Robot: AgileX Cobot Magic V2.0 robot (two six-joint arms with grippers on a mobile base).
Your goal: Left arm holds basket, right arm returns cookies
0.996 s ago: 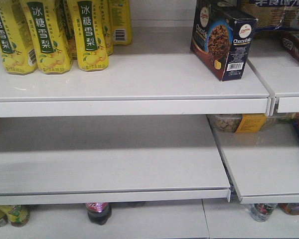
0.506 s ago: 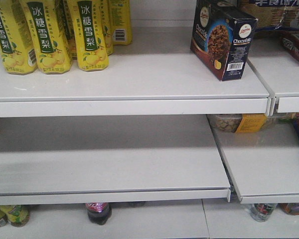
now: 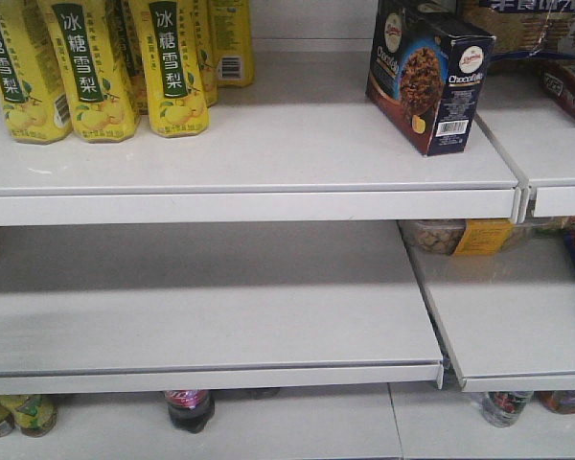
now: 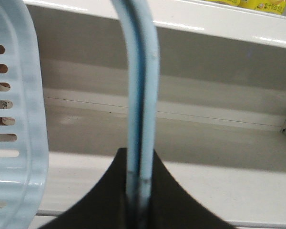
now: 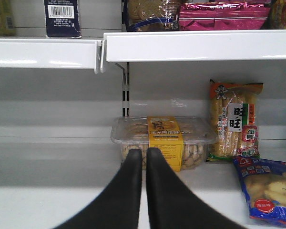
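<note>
Navy cookies [image 3: 428, 77] stand on the shelf [image 3: 249, 163]; left gripper [image 4: 139, 191] pinches the basket [image 4: 19, 119] handle [image 4: 142, 95], right gripper [image 5: 145, 157] closed, empty.

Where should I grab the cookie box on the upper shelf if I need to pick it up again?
Grip the cookie box across its broad picture side and the opposite face, near the top, coming from the front. It stands upright, turned at an angle, with its near corner toward the shelf edge and open shelf to its left. The right gripper looks shut and empty.
</note>
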